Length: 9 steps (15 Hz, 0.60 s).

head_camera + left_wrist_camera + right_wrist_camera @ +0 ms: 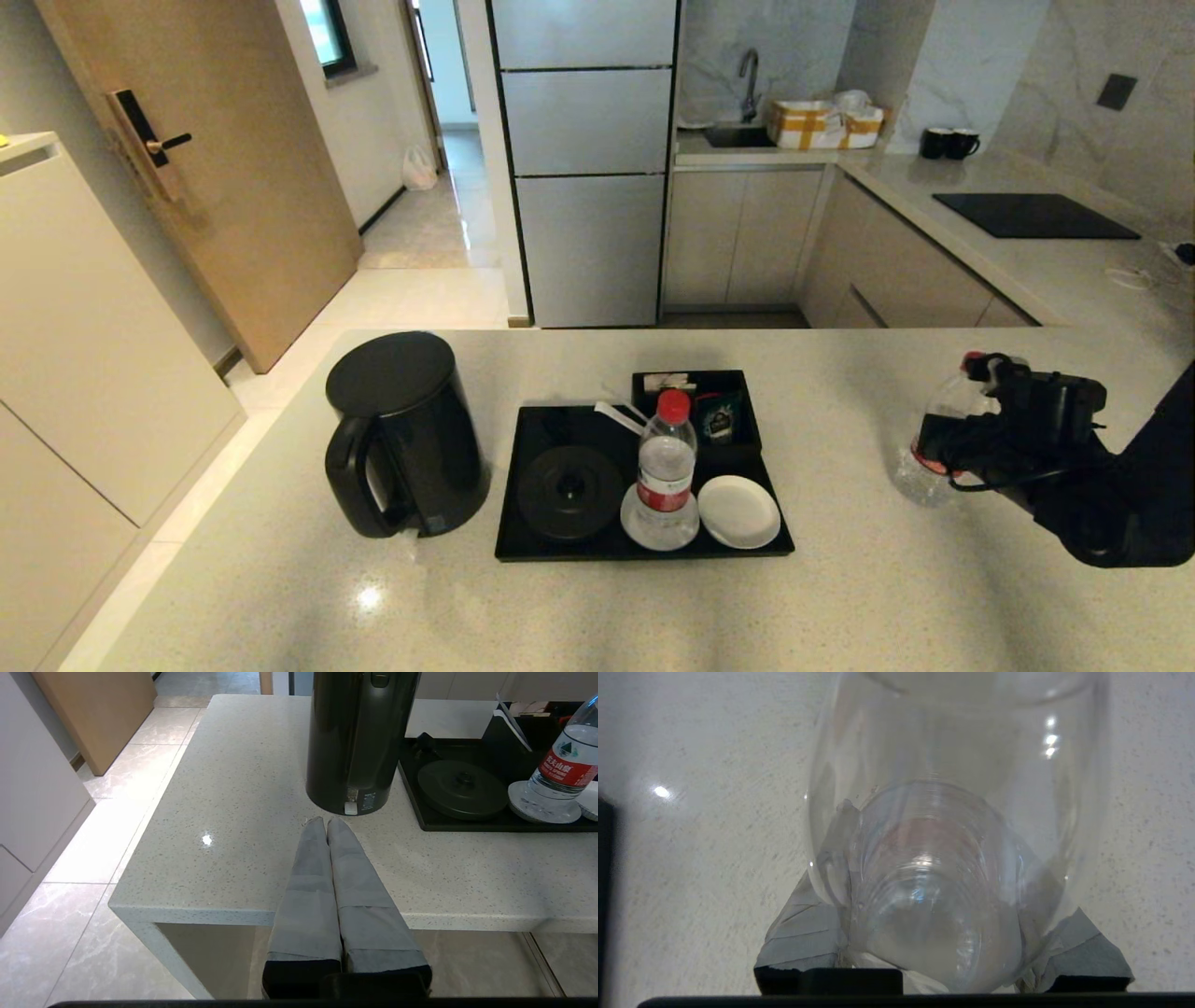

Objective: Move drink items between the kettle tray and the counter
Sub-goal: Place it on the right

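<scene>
We judge our right tool (943, 448), clamped on a small clear red-capped plastic bottle (934, 425) over the speckled grey bench (840, 597), must next set it down upright.

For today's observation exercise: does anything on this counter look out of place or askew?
Yes. The black kettle stands on the counter left of the tray, off its round base. One white coaster is bare, while the right gripper holds a tilted water bottle away from the tray.
</scene>
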Motion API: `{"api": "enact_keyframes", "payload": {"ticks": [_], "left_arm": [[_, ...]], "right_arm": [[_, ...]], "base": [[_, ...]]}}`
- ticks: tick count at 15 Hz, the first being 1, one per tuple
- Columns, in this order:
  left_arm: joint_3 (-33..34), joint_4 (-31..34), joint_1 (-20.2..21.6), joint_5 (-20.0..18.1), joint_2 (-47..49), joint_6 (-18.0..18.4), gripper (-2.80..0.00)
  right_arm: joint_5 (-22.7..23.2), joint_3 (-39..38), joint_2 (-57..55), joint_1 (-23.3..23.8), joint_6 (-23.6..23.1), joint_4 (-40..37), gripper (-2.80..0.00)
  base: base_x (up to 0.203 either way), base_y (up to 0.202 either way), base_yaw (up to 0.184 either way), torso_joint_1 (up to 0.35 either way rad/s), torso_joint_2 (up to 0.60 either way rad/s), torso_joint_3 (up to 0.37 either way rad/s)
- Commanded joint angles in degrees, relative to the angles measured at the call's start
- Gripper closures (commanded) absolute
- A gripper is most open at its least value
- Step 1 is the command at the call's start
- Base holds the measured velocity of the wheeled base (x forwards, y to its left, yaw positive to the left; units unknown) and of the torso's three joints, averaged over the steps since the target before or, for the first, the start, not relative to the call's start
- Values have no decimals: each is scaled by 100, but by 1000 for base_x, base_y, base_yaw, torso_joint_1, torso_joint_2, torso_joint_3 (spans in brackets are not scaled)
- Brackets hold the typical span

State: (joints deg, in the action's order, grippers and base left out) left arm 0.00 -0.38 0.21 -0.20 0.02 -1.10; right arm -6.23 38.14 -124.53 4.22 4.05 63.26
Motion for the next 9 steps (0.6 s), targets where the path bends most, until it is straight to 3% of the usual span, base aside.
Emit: {"api": "enact_keyframes", "payload": {"ticks": [1,3,9], "left_arm": [[9,-6,5,3,-2,-5,0],[0,-6,6,3,-2,-5,0],[1,-6,-2,3,-2,-5,0]], "right_arm": [[17,-416,-224,-8,-2,395,0],[25,-689,-487,-12,-29,1091,0],[32,-874,-487,-8,-24,1276,0]], "base": [[0,0,0,0,0,0],[0,0,0,0,0,0],[0,0,0,0,0,0]]}}
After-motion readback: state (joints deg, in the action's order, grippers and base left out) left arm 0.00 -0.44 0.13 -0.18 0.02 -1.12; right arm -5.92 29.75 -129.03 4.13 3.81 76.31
